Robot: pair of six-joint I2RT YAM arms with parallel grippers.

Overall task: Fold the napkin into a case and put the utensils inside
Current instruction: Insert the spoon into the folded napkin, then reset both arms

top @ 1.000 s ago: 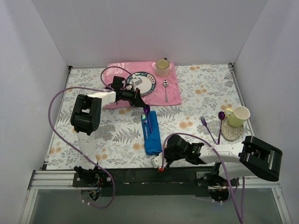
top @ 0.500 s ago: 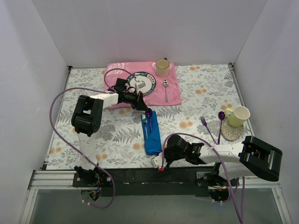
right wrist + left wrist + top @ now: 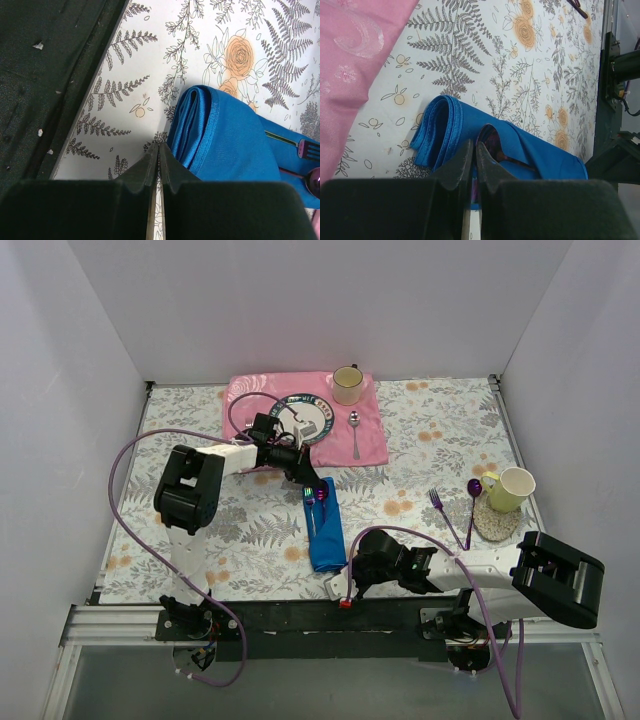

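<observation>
Top view: blue case [image 3: 326, 535] lay mid-table, long side running near-far, with fork [image 3: 308, 502] and spoon [image 3: 320, 496] at its far end. Left gripper [image 3: 316, 488] was clenched at the spoon bowl; pinch or push unclear. Best bet: feed the spoon straight toward the near end, low, without dragging cloth. Right gripper [image 3: 345, 585] was closed and empty at the case's near corner.

Left wrist: tips were together over the bowl, pink placemat [image 3: 350, 60] on the left.

Right wrist: tips sat just beside the folded corner, contact unclear; pinning it would probably stop sliding.

Versus a second earlier: left gripper and spoon had moved nearer, from the placemat's edge to the case; right arm unmoved.
</observation>
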